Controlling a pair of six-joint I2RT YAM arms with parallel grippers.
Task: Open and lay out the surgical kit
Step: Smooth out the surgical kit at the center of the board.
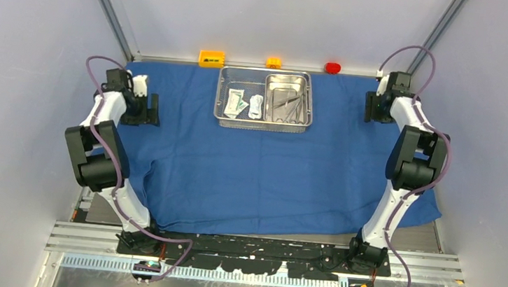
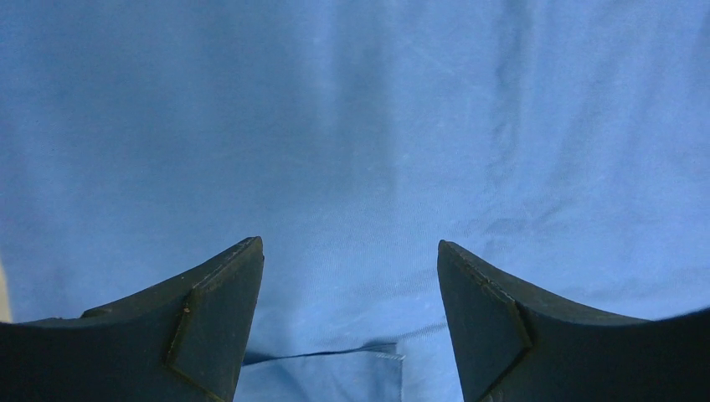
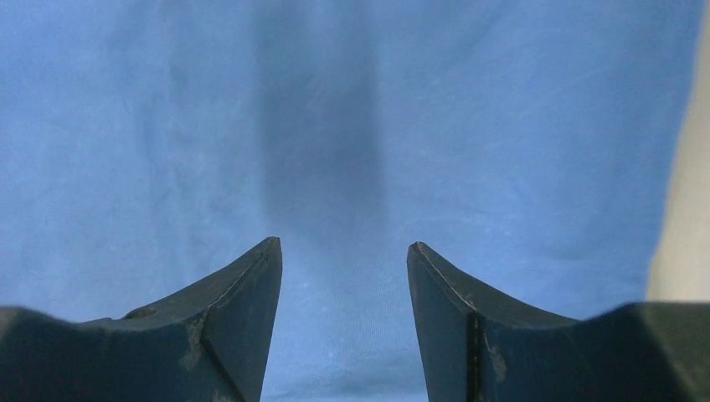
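The blue cloth wrap [image 1: 262, 179] lies spread flat over the table. The steel mesh tray [image 1: 226, 116] sits on it at the back middle. Inside are white-green packets [image 1: 238, 103], the smaller steel pan [image 1: 304, 85] and thin steel instruments [image 1: 287, 104] in that pan. My left gripper [image 1: 149, 111] is open and empty just above the cloth's far left part; its wrist view shows cloth [image 2: 352, 151] and a folded hem [image 2: 385, 352] between the fingers. My right gripper [image 1: 369, 107] is open and empty over the cloth's far right part [image 3: 335, 126].
Small orange [image 1: 211, 58], yellow [image 1: 274, 62] and red [image 1: 332, 67] blocks stand along the back edge behind the cloth. Grey walls close in left, right and back. The cloth's near edge hangs by the arm bases [image 1: 255, 252].
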